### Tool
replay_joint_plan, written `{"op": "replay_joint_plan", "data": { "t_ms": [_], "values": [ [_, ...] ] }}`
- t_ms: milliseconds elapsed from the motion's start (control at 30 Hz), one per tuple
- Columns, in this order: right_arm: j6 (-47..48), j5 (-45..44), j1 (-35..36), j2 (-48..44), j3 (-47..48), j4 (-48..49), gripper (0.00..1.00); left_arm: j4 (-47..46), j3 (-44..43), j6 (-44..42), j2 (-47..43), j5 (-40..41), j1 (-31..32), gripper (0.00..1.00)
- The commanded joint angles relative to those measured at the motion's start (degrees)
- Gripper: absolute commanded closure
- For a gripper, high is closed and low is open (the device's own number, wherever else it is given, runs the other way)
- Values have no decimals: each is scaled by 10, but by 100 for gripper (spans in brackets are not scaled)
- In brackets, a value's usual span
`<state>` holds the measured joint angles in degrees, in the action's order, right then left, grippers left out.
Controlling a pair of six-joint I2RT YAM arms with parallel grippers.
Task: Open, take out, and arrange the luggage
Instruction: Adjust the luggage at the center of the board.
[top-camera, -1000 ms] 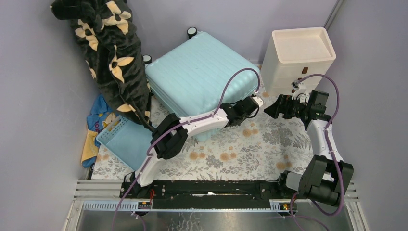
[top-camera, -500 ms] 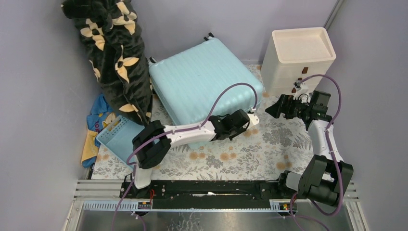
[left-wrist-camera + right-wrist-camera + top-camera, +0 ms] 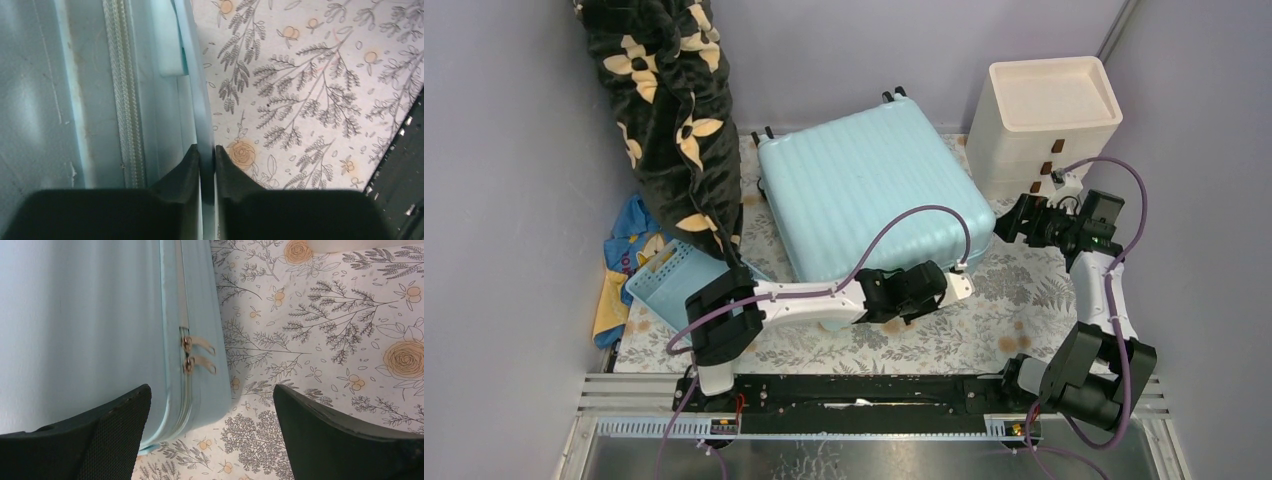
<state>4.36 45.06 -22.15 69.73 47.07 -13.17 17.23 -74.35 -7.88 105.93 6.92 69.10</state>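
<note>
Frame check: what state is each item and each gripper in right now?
luggage: lying flat, closed, zipped.
zipper pulls: side by side near a corner.
left gripper: shut on a thin strip of the luggage.
right gripper: open, holding nothing.
drawer unit: drawers shut.

We are looking at a table (image 3: 984, 320) covered in a flower-and-leaf print. The closed luggage (image 3: 874, 195) is lying flat on it near the middle. A cream drawer unit (image 3: 1049, 125) is standing at the far right corner, and a small blue basket (image 3: 674, 285) is sitting at the left edge, beside crumpled yellow-and-blue cloth (image 3: 616, 290).
</note>
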Motion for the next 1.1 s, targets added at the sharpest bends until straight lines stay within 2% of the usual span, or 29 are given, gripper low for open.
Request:
{"op": "replay_joint_plan", "data": {
  "t_ms": [0, 267, 433, 600, 667, 733, 833, 1000, 1067],
  "values": [
    [-9, 0, 0, -19, 17, 20, 0, -37, 30, 13, -27, -145, 55, 74],
    [-10, 16, -3, -19, 15, 24, 0, -53, -4, 67, -109, -102, 59, 27],
    [-7, 37, -3, -19, 14, 24, 0, -75, -1, 77, -184, -90, 59, 19],
    [-2, 48, -3, -24, 10, 27, 0, -92, 26, 104, -269, -72, 57, 7],
    [1, 47, -3, -28, 9, 27, 0, -83, 35, 119, -302, -46, 49, 2],
    [6, 45, -3, -33, 8, 28, 0, -71, 50, 141, -341, -11, 28, 1],
    [14, 33, -3, -43, 7, 29, 0, -47, 75, 205, -412, -14, -63, 1],
    [36, 19, -3, -50, 40, 6, 0, 6, 85, 274, -467, -121, -308, 2],
    [46, 28, -3, -46, 61, -6, 0, 22, 81, 288, -462, -140, -392, 7]
  ]
}}
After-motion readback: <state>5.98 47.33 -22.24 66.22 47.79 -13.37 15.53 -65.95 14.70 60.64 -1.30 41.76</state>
